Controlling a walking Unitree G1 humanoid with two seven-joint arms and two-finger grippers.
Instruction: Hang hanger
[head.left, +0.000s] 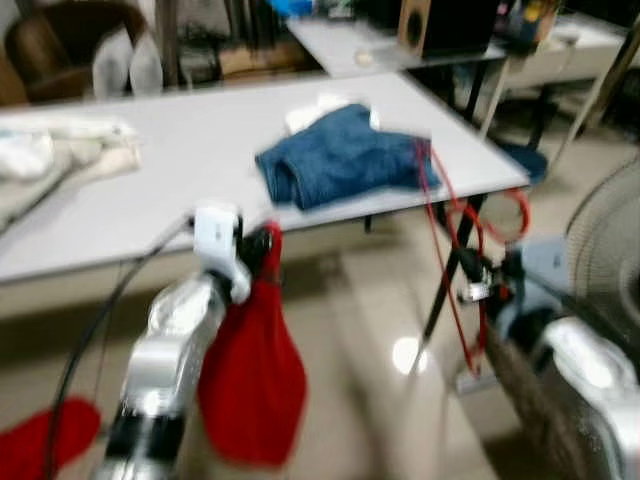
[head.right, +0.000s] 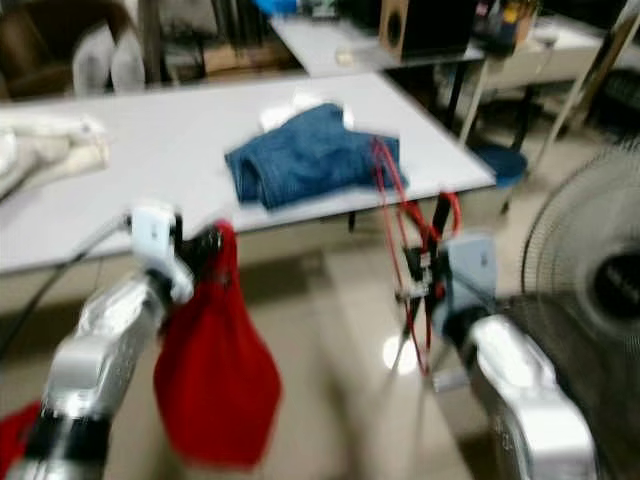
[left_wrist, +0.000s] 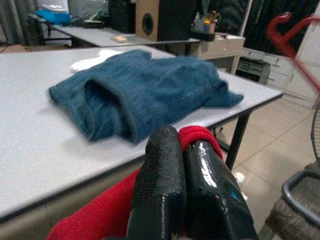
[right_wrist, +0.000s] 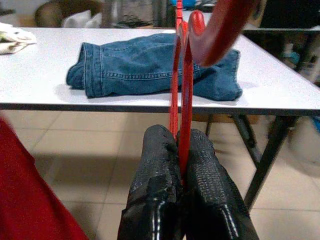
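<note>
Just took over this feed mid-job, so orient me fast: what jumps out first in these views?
The red garment stands out most, dangling from the shut left gripper below the white table's near edge. Next, the thin red hanger pinched upright in the right gripper, out in front of the table's near edge. On the table between them lie folded blue jeans.

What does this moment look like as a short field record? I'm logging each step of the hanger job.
left pincer: shut on red cloth, which hangs below it in front of the table
right pincer: shut on red hanger, held upright
table: white; folded blue jeans lie near its right end, pale cloths at its left
fan: standing at the robot's right
image quality: head views blurred
</note>
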